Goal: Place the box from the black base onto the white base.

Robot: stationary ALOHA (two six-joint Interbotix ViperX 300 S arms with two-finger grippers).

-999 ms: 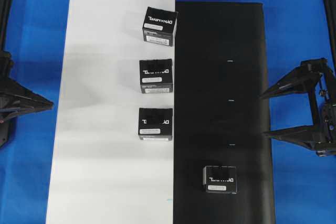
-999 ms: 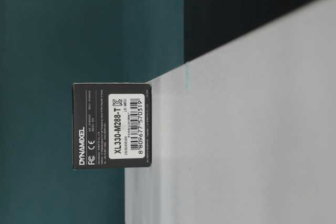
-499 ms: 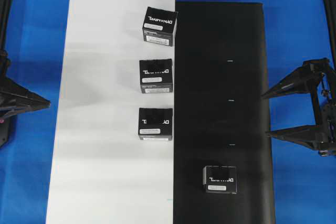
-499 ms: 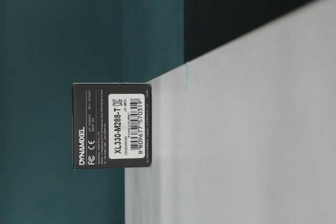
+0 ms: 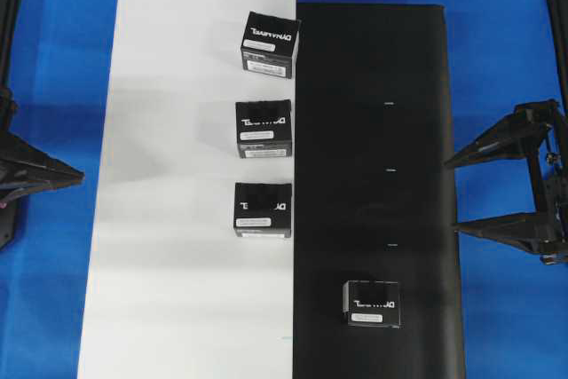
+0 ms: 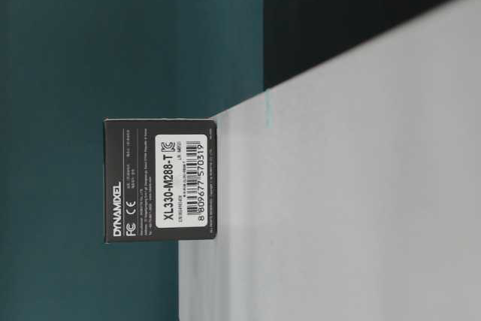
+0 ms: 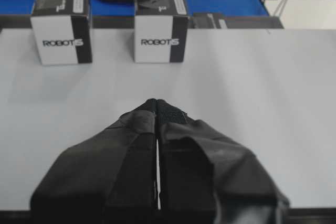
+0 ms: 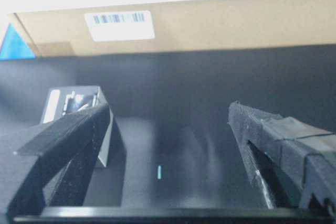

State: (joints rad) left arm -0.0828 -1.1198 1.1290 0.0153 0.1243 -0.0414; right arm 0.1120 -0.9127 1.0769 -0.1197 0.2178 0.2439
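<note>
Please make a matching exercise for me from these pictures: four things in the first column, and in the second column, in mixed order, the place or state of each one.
Column 1
1. left gripper
2. right gripper
3. white sheet
4. black sheet

Column 2
A. carries one box
B. jaws wide apart
C. carries three boxes
D. jaws pressed together, holding nothing

Pairs: 1-D, 2-B, 3-C, 4-A

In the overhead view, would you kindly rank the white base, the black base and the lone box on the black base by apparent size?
1. white base, largest, though cropped at the bottom
2. black base, somewhat smaller, also cropped
3. box, far smaller
</note>
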